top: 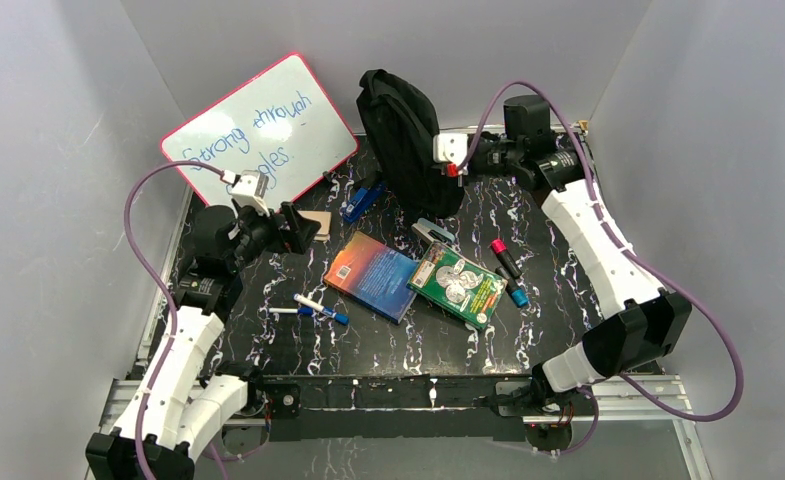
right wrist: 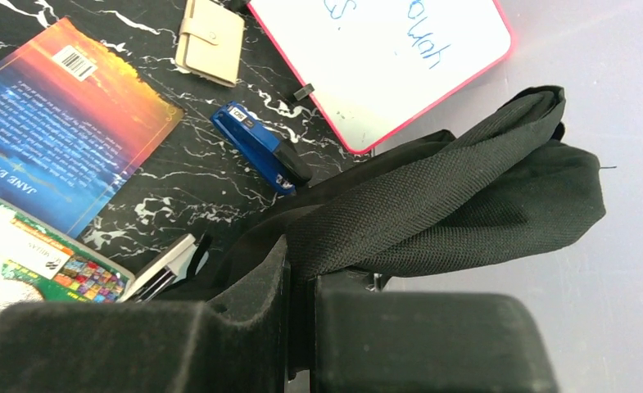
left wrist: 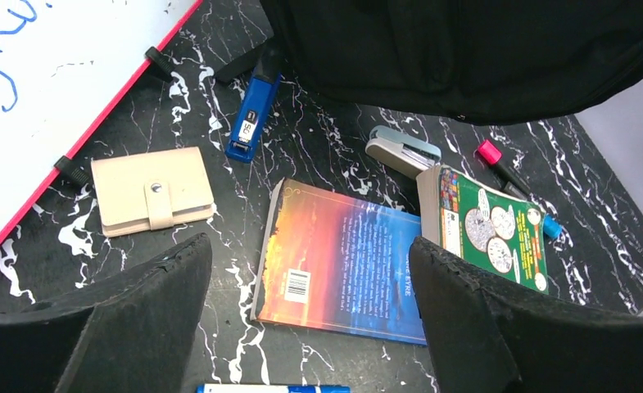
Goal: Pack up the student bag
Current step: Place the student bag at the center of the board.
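At the bottom of the overhead view, nearest the arm bases, two blue pens (top: 320,307) lie on the black marbled table (top: 388,355), apart from the rest. Just above them, at centre frame, an orange-and-blue book (top: 371,275) lies flat with a green book (top: 458,285) against or just beside its right edge. A red-capped marker (top: 503,253) sits to the right of that. The left gripper (left wrist: 308,250) hangs over this spot, jaws spread wide and empty. In its own camera the orange-and-blue book fills the gap between them, its long axis running across the frame at a slight tilt. A tan wallet (left wrist: 150,192) sits to the book's upper left, with a blue stapler (left wrist: 248,123) and a grey stapler (left wrist: 404,151) farther up. Beyond these, at upper centre of the overhead view, the student bag (top: 403,130) stands upright, up and to the right of the left gripper. The right gripper (right wrist: 301,274) is the nearer one, clamped on a fold of the bag's fabric at its right side. A whiteboard (top: 258,125) leans at upper left. The staplers probably lie in the left arm's path to the bag, and I cannot tell whether the bag's mouth is open.
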